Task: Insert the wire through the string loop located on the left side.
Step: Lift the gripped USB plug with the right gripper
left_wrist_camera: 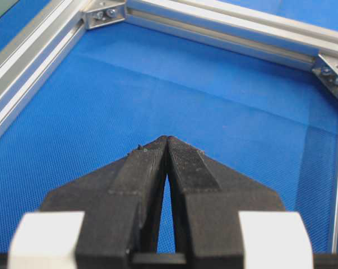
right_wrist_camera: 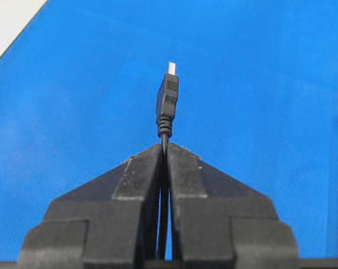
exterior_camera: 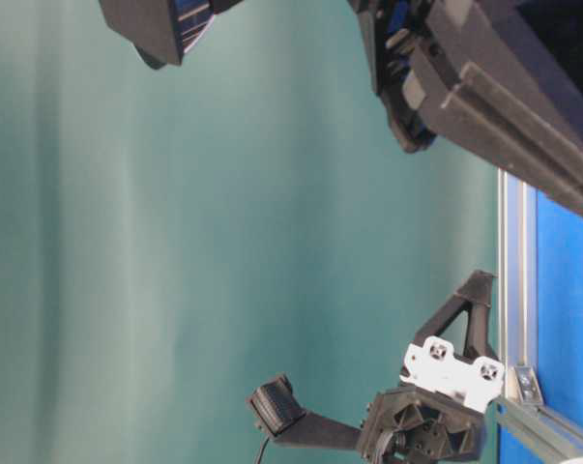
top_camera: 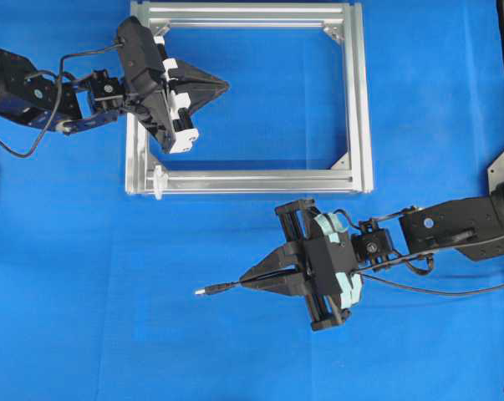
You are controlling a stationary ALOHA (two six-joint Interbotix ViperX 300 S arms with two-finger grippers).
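- At upper left of the overhead view, left gripper (top_camera: 225,84): black ribbed fingers with white blocky mounts, jaws pressed together on nothing, tips meeting in a sharp wedge. It reaches in over the left rail and hangs over the open interior of the frame.
- Aluminium frame (top_camera: 358,100): square of silver slotted extrusion with bolted corner brackets, lying flat on the blue cloth (top_camera: 84,292), which has a fine woven mesh texture. Blue cloth shows across the whole interior.
- String loop (top_camera: 159,181): small white shape at the frame's lower-left corner, beside the near rail; too small to resolve its form. Left gripper is well apart from it.
- Below the frame, wire (top_camera: 210,291): thin black cable, plug with ridged strain relief and silvery tip pointing left. Plug sticks out past the fingertips; cable trails right, off the edge.
- Right gripper (top_camera: 245,283): black wedge fingers clamped on the wire just behind the plug. Open cloth lies left of the plug; loop sits up and left, well apart.
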